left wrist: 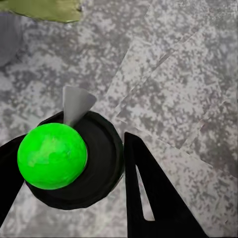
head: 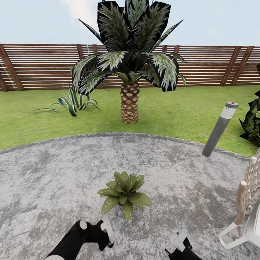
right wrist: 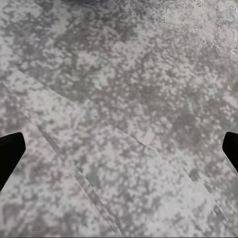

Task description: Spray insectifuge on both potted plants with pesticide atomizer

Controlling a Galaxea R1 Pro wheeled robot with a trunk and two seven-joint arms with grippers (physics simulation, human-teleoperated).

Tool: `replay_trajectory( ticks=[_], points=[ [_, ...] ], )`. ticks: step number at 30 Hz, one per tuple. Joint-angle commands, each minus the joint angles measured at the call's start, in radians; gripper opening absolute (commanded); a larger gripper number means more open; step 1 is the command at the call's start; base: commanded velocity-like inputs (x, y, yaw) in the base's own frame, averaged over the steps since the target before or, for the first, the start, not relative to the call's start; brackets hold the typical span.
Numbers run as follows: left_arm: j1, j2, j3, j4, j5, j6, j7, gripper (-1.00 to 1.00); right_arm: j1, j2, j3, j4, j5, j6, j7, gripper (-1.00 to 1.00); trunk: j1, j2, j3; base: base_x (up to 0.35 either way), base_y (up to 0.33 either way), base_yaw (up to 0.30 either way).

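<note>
Left tool point(head: 108, 234): low at the head view's bottom edge, my black forearm rising from the lower left and angled toward the centre. It is closed around the pesticide atomizer point(head: 105, 228), whose pale top with a green spot pokes up beside the dark wrist.
Left wrist view: looking straight down on the pesticide atomizer point(left wrist: 74, 158); a bright green round cap sits on a wide black disc, a grey wedge-shaped nozzle sticks out from it. One black finger point(left wrist: 148, 193) lies against the disc's side, the other at the opposite edge.
Right tool point(head: 180, 249): just showing at the head view's bottom, right of centre, pointing down at the patio point(head: 54, 173). Its two dark fingertips point(right wrist: 10, 153) stand at opposite edges of the wrist view, wide apart, nothing between them but stone.
Potted plant point(head: 124, 193): one low rosette of spotted green leaves on the patio, just ahead of both tools, nearer the left. A leaf tip point(left wrist: 44, 10) shows near the held bottle.
Garden beyond: palm point(head: 130, 65), striped agave point(head: 74, 101), grey bollard lamp point(head: 218, 130), slatted fence point(head: 39, 66), wicker chair point(head: 249, 202) at the right edge.
</note>
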Motion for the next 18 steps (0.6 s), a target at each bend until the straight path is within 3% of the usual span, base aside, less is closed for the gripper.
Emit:
replay_trajectory(
  ticks=[1,6,8,12,16,18],
  points=[
    [0.000,0.000,-0.005,0.002,-0.017,-0.035,-0.006,-1.00,-0.001,0.000,-0.014,-0.174,0.054,-0.002,0.086,1.00,0.000,0.000,-0.001,0.000,0.000,0.000],
    [-0.001,0.005,-0.135,0.010,-0.020,-0.076,-0.006,-1.00,-0.002,-0.001,-0.014,-0.266,0.066,-0.002,0.348,1.00,0.000,0.000,-0.001,0.000,0.000,0.000],
    [-0.001,0.005,-0.154,0.011,-0.020,-0.078,-0.007,-1.00,-0.002,0.000,-0.014,-0.292,0.066,-0.001,0.408,1.00,0.000,0.000,-0.001,0.000,0.000,0.000],
    [-0.001,-0.001,-0.164,0.010,-0.021,-0.080,-0.033,-1.00,-0.002,0.001,-0.014,-0.319,0.065,-0.001,0.466,1.00,0.000,0.000,-0.001,0.000,0.000,0.000],
    [-0.001,-0.001,-0.225,0.010,-0.023,-0.079,-0.039,-1.00,-0.002,0.001,-0.014,-0.338,0.065,0.000,0.477,1.00,0.000,0.000,-0.001,0.000,0.000,0.000],
    [-0.001,-0.003,-0.242,0.010,-0.024,-0.078,-0.039,-1.00,-0.002,0.004,-0.014,-0.348,0.065,0.001,0.518,1.00,0.000,0.000,-0.001,0.000,0.000,0.000]
  ],
)
